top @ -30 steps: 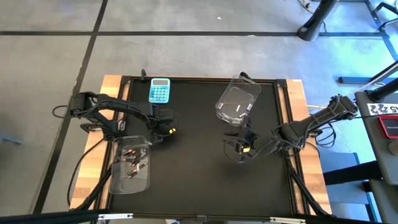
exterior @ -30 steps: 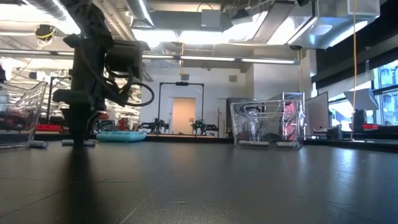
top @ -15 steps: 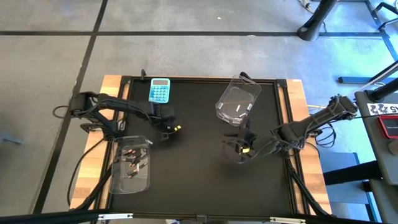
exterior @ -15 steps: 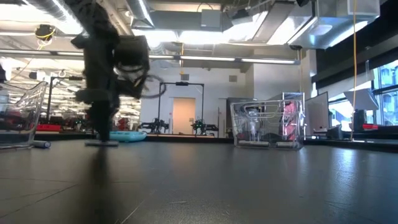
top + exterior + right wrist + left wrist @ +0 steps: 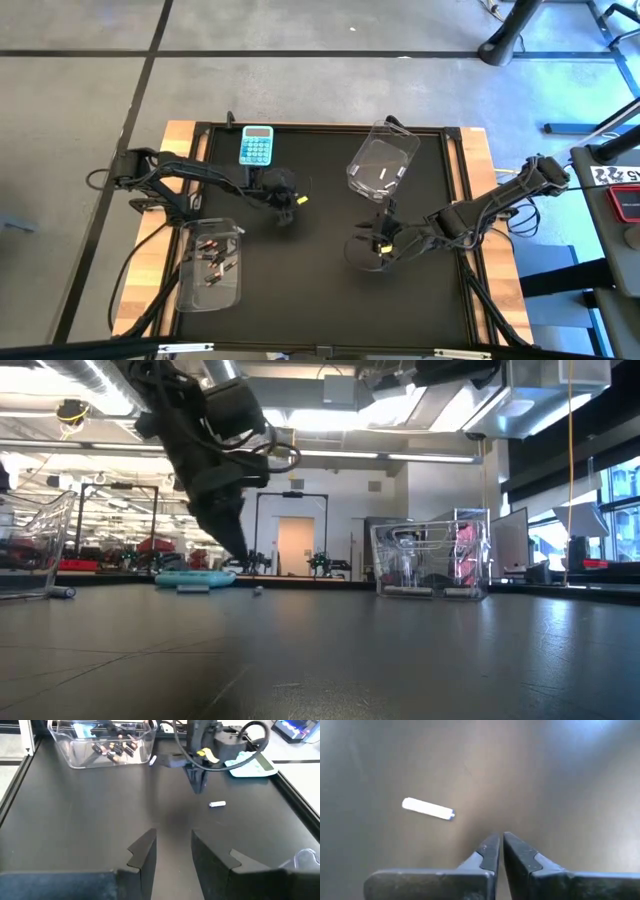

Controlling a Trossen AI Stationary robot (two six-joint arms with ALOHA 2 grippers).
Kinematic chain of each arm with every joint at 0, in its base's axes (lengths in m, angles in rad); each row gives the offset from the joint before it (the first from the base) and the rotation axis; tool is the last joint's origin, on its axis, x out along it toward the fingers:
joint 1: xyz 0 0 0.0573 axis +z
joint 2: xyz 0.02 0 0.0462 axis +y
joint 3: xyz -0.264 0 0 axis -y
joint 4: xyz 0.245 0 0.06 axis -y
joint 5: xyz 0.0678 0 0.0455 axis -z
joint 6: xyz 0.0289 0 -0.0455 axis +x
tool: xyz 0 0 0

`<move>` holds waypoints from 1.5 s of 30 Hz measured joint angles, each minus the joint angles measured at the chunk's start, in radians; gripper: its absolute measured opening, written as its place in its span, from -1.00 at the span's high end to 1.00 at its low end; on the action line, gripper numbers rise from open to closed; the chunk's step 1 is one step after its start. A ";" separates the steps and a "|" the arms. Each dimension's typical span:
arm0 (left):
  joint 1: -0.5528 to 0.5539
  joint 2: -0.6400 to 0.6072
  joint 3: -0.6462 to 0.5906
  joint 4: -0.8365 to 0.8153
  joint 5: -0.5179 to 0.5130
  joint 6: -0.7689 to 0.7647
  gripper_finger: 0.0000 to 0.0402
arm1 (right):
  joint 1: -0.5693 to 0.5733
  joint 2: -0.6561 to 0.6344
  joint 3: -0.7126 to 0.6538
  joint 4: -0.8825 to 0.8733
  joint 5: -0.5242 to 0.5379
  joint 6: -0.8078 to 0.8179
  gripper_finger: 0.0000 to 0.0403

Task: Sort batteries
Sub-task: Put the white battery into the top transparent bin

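My left gripper point(image 5: 287, 207) hangs shut and empty just above the black mat point(image 5: 320, 290), left of centre. A silvery-white battery point(image 5: 427, 809) lies flat on the mat a short way from its fingertips; it also shows in the right wrist view point(image 5: 217, 804). Another pale battery point(image 5: 153, 760) lies on the mat beside the near-left clear bin point(image 5: 210, 268), which holds several dark-and-red batteries point(image 5: 114, 747). My right gripper point(image 5: 366, 250) is open and empty over the mat, right of centre.
A light-blue calculator point(image 5: 256, 145) lies at the far edge of the mat. A second clear bin point(image 5: 383, 165) stands at the far right. A raised black rim and wooden table edges point(image 5: 485, 170) border the mat. The mat between the two grippers is bare.
My left gripper has gone toward the table's right edge, lifted off the mat and tipped to a slant. My right gripper has gone a little toward the left and near edges.
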State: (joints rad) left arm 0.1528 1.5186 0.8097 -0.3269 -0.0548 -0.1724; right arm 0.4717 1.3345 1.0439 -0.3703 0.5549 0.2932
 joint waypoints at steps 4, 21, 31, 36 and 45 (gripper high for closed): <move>0.036 0.000 0.000 0.073 -0.028 -0.089 0.74 | 0.000 0.000 0.000 0.003 0.001 0.002 0.38; 0.078 0.289 0.000 0.454 -0.221 -0.317 -0.14 | 0.000 0.000 0.000 0.003 0.001 0.002 0.38; 0.036 0.301 0.005 0.365 -0.274 -0.204 0.25 | 0.000 0.000 0.000 0.002 0.001 0.002 0.38; 0.036 0.299 0.006 0.310 -0.242 -0.126 0.61 | 0.000 0.000 0.000 0.002 -0.012 0.002 0.38; 0.035 0.286 0.000 0.328 -0.238 -0.030 0.91 | 0.000 0.000 0.000 0.002 -0.016 0.002 0.38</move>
State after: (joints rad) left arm 0.1879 1.8045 0.8099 0.0012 -0.2925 -0.2025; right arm 0.4717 1.3342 1.0439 -0.3683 0.5385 0.2951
